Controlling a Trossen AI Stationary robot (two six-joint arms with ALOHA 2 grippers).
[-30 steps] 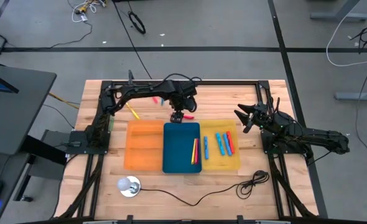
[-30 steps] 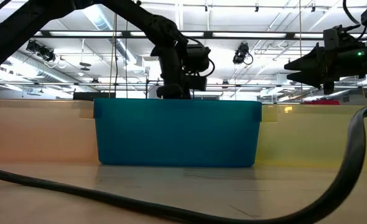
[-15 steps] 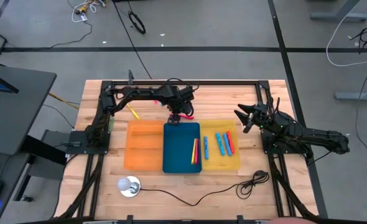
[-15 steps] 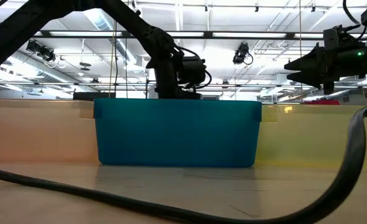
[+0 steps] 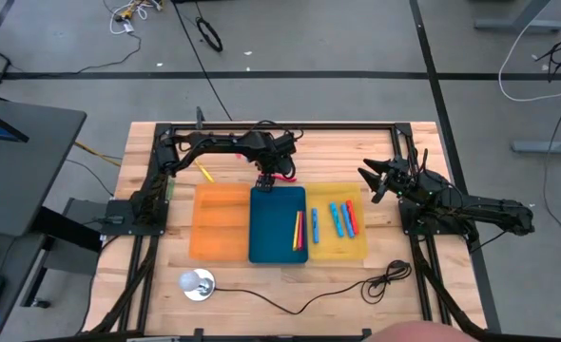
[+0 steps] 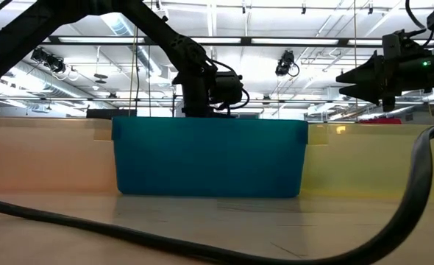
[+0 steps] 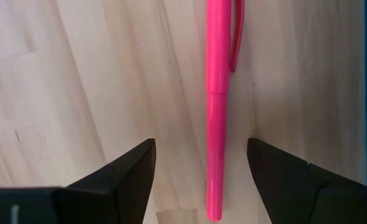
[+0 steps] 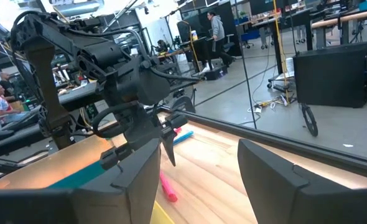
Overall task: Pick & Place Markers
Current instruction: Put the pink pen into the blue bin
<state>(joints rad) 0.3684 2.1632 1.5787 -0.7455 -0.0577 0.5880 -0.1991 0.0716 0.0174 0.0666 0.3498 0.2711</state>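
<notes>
In the left wrist view a pink marker point(image 7: 218, 106) lies flat on the wooden table between my left gripper's point(image 7: 199, 155) open fingers, which stand on either side of it without touching. In the high view this gripper point(image 5: 266, 180) is low, just beyond the far edge of the blue tray point(image 5: 266, 237). A yellow marker point(image 5: 203, 171) and a few more markers point(image 5: 242, 152) lie on the table farther off. The blue tray holds a yellow and a pink marker point(image 5: 297, 230). The yellow tray point(image 5: 358, 242) holds blue markers and a red one. My right gripper point(image 5: 376, 180) waits open off the yellow tray's far right corner.
The orange tray point(image 5: 222, 221) sits left of the blue one. A black cable point(image 5: 338, 294) and a round white object point(image 5: 197, 283) lie near the table's near edge, where a person's hand point(image 5: 414, 332) shows. In the low view the blue tray's wall point(image 6: 210, 158) hides the left gripper's fingers.
My left gripper has come down toward the table just beyond the blue tray's far edge, dropping behind the tray's wall in the low view.
</notes>
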